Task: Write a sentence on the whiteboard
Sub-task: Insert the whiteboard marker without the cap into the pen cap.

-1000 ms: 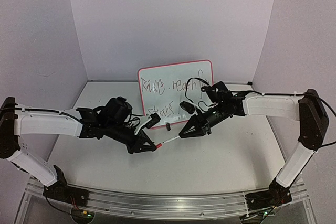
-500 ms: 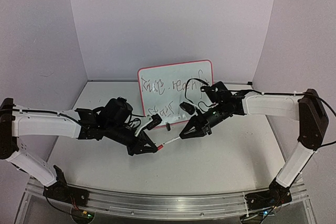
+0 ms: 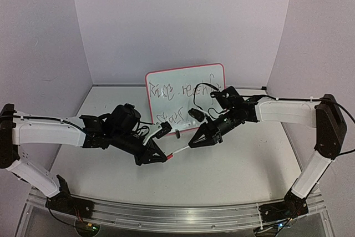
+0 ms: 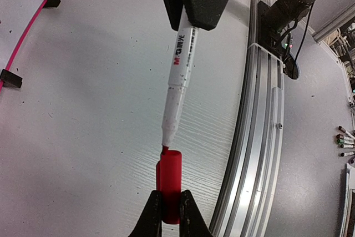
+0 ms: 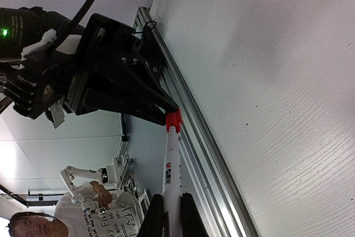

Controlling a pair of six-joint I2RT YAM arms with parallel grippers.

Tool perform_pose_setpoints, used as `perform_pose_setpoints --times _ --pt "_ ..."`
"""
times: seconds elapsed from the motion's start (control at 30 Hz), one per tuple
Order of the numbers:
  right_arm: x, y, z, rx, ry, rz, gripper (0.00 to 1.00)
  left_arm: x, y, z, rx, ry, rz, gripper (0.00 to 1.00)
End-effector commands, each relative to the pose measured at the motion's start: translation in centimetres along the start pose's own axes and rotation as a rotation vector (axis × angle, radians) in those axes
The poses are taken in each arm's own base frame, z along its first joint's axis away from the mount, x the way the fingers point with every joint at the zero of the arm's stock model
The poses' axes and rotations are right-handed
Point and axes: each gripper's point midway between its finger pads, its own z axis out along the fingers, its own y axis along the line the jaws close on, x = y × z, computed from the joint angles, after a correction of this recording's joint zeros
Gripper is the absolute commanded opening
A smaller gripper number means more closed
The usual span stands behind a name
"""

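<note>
The whiteboard [image 3: 186,94] stands upright at the back of the table, its red-pink frame [image 4: 33,23] and two black clip feet [image 4: 11,77] at the left wrist view's left edge. The sentence [image 3: 178,90] runs across it as thin dark scrawl in two lines. My left gripper [image 3: 165,157] [image 4: 171,206] is shut on a red cap [image 4: 169,181] [image 5: 173,119]. My right gripper [image 3: 193,144] [image 5: 171,212] is shut on a white marker [image 4: 178,81] [image 5: 172,170]. The marker's red tip sits right at the cap's open mouth, in front of the board.
An aluminium rail [image 3: 166,213] [image 4: 260,137] runs along the table's near edge, close under both grippers. White booth walls [image 3: 183,20] close in the back and sides. The left arm's black wrist [image 3: 123,121] hovers low over the table [image 3: 233,165].
Both grippers have barely shifted; the left one crept slightly down and right. Marker tip and cap stay end to end.
</note>
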Motion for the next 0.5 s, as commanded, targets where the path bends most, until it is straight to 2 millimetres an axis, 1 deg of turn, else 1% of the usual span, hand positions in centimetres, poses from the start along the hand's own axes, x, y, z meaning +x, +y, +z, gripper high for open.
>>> perform_pose_setpoints --times 0.0,0.47 --pt "-0.25 0.76 0.1 -0.019 0.011 -0.027 0.0 -2.18 -0.38 -0.69 -0.009 -0.051 0.03 0.0" --pt "0.1 0.91 0.46 -0.02 0.027 -0.027 0.0 -2.26 -0.64 -0.79 0.004 -0.059 0.032 0.0"
